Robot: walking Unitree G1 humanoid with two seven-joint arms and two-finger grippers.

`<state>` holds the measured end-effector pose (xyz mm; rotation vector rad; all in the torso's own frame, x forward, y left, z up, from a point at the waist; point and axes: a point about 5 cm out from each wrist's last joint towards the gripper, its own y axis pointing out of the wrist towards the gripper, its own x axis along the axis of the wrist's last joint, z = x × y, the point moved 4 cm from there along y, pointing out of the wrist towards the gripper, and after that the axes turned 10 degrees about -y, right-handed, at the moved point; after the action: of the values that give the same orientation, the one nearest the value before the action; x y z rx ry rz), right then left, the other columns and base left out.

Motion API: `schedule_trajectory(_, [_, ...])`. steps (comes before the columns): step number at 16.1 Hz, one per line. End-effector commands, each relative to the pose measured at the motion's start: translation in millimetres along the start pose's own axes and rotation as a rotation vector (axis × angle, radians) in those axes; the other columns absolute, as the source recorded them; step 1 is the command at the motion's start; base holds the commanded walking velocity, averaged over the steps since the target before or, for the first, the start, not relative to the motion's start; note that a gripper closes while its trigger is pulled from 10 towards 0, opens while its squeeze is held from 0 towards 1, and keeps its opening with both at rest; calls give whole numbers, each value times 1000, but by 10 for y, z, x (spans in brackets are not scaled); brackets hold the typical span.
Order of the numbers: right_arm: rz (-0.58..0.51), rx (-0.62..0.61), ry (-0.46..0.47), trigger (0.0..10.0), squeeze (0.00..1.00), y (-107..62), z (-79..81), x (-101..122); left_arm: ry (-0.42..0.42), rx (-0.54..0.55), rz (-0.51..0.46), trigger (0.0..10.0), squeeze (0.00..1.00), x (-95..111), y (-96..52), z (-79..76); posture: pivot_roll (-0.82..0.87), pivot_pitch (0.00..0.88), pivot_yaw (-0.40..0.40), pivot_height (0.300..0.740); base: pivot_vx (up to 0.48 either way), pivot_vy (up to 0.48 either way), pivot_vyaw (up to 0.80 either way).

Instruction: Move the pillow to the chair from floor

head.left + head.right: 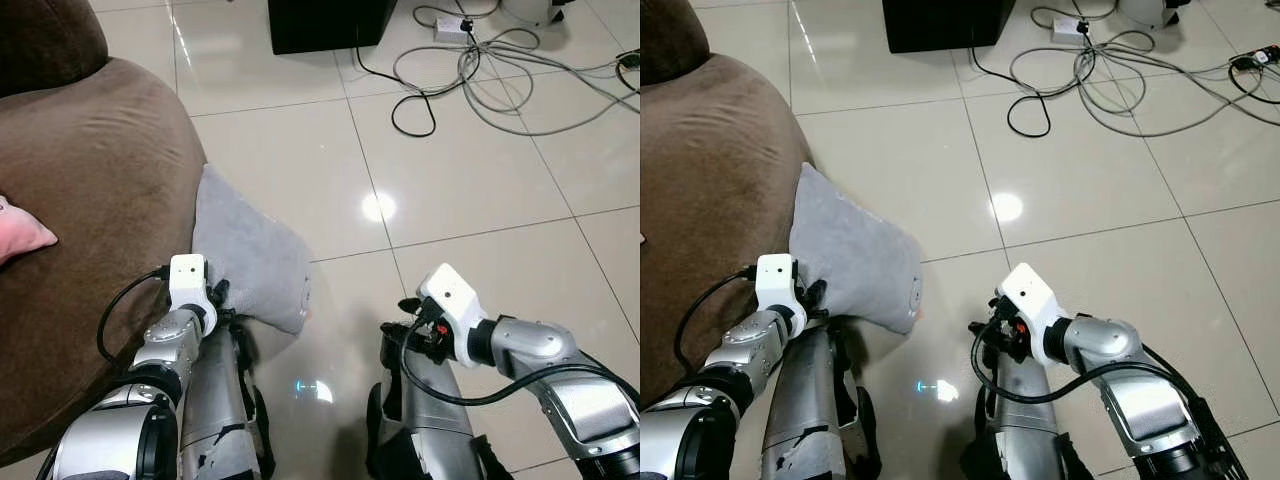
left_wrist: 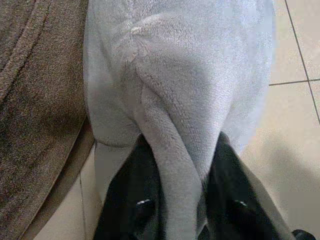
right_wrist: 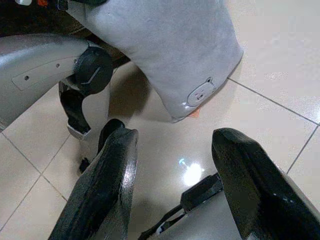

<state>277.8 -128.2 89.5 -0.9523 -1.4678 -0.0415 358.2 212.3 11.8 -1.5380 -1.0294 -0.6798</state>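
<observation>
Left eye view: grey pillow leans against the brown chair, its free corner hanging toward the tiled floor at about 5 o'clock. Long axis runs roughly 11 to 5 o'clock. Left gripper sits at the pillow's lower edge, touching it. Right gripper is off at 3 o'clock from the pillow, well apart, over bare tile. Pink item lies on the chair seat at 9 o'clock. Cables and a black box sit at 12 to 1 o'clock, out of the way.

Right eye view: same layout. Left arm is clearly the nearer 1; chair seat lies at about 10 o'clock from its grip.

Left wrist view: the 2 black fingers pinch a fold of pillow fabric between them, pillow body extending straight ahead at 12 o'clock, chair fabric alongside at 9 o'clock.

Right wrist view: the 2 fingers are spread, nothing between them, just tile. Pillow corner with a small bear patch sits ahead at 12 o'clock, apart from the fingertips.

Judgement: grip is made, pillow not yet on the seat. Next move is likely lift and swing toward 10 o'clock; a thin fabric pinch could slip.
</observation>
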Motion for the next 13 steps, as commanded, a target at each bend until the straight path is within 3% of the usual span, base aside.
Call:
schedule_trajectory(1, [10, 8, 17, 10000, 0, 6, 30, -65, -4, 2, 26, 0, 0, -97, -19, 24, -133, 309, -22, 550, 0, 0, 0])
schedule_trajectory(9, [2, -12, 12, 10000, 0, 44, -14, -55, -29, -62, 7, 0, 0, -28, 17, -138, -132, 264, -10, 550, 0, 0, 0])
schedule_trajectory(13, [-17, -37, 11, 10000, 0, 90, -23, 13, -101, -149, -21, 0, 0, 14, 42, -363, -114, 210, 14, 550, 0, 0, 0])
